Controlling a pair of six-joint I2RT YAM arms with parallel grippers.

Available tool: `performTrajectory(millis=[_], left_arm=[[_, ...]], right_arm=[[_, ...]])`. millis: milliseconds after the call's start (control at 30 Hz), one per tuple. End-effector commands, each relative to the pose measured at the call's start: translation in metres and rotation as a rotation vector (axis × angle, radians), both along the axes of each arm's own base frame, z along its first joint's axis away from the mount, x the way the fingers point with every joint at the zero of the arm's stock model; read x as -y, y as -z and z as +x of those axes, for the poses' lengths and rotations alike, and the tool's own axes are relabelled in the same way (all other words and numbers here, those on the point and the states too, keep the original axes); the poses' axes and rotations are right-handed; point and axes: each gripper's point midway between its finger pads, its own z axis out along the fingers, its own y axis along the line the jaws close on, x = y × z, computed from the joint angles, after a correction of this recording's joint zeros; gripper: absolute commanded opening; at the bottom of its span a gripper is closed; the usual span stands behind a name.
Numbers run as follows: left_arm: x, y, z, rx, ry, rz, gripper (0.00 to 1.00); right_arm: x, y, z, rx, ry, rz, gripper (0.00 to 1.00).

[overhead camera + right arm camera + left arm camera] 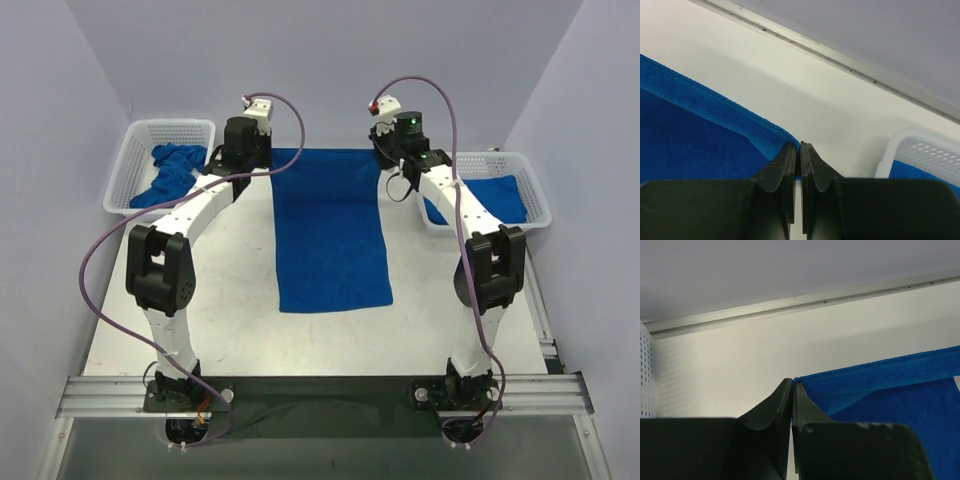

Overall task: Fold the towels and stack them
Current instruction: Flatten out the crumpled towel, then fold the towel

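Observation:
One royal-blue towel hangs from both grippers with its far end lifted off the table, its long side running away from the arm bases. My left gripper is at the towel's far left corner. In the left wrist view the left gripper is shut, with the corner of the towel pinched at its tips. My right gripper is at the far right corner. The right wrist view shows the right gripper shut on the hemmed edge of the towel. More towels lie crumpled in the left basket.
A white mesh basket stands at the far left. Another white basket at the far right holds a flat blue towel; its rim shows in the right wrist view. Walls close in the back and both sides.

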Motion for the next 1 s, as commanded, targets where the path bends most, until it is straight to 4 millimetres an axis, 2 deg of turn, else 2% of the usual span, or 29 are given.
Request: performTrajectory(millis=[0,33,67,167,267,300,333,367,400,433,467,500,567,633,800,867,967], left_arm=[[-0.012,-0.022,0.012,0.069,-0.019,-0.056,0.0],[-0.01,-0.017,0.009,0.054,-0.009,-0.064,0.0],[-0.003,-0.02,0.008,0.069,0.02,-0.096,0.0],[0.006,0.002,-0.009,-0.008,0.07,-0.135,0.0],[0.011,0.032,-0.041,-0.149,0.097,-0.183,0.0],[0.009,0.037,-0.054,-0.178,0.1,-0.191,0.0],[0.007,0.043,-0.064,-0.213,0.094,-0.194,0.0],[0.006,0.045,-0.071,-0.226,0.09,-0.202,0.0],[0.004,0.034,-0.078,-0.208,0.092,-0.21,0.0],[0.002,0.041,-0.088,-0.232,0.091,-0.208,0.0],[0.001,0.037,-0.092,-0.229,0.09,-0.217,0.0],[0.0,0.029,-0.097,-0.22,0.092,-0.224,0.0],[0.0,0.026,-0.107,-0.243,0.095,-0.237,0.0],[0.001,0.031,-0.118,-0.293,0.102,-0.244,0.0],[0.007,0.024,-0.145,-0.357,0.124,-0.308,0.0],[0.011,0.016,-0.158,-0.371,0.141,-0.339,0.0],[0.008,0.021,-0.177,-0.388,0.128,-0.335,0.0]], right_arm=[[0.023,0.003,0.011,0.032,0.063,-0.037,0.0],[0.023,0.006,0.009,0.023,0.063,-0.03,0.0],[0.022,0.013,0.004,0.003,0.059,-0.03,0.0],[0.025,0.036,-0.013,-0.065,0.062,-0.018,0.0],[0.027,0.053,-0.036,-0.146,0.062,0.018,0.0],[0.027,0.049,-0.044,-0.15,0.055,0.029,0.0],[0.027,0.059,-0.055,-0.181,0.05,0.033,0.0],[0.027,0.059,-0.061,-0.19,0.048,0.039,0.0],[0.029,0.052,-0.067,-0.18,0.047,0.047,0.0],[0.03,0.051,-0.072,-0.184,0.05,0.048,0.0],[0.032,0.055,-0.078,-0.198,0.055,0.048,0.0],[0.032,0.05,-0.082,-0.195,0.062,0.063,0.0],[0.031,0.051,-0.091,-0.216,0.062,0.076,0.0],[0.031,0.045,-0.1,-0.225,0.071,0.094,0.0],[0.036,0.027,-0.121,-0.206,0.088,0.12,0.0],[0.04,0.026,-0.131,-0.216,0.1,0.121,0.0],[0.04,0.025,-0.15,-0.241,0.12,0.167,0.0]])
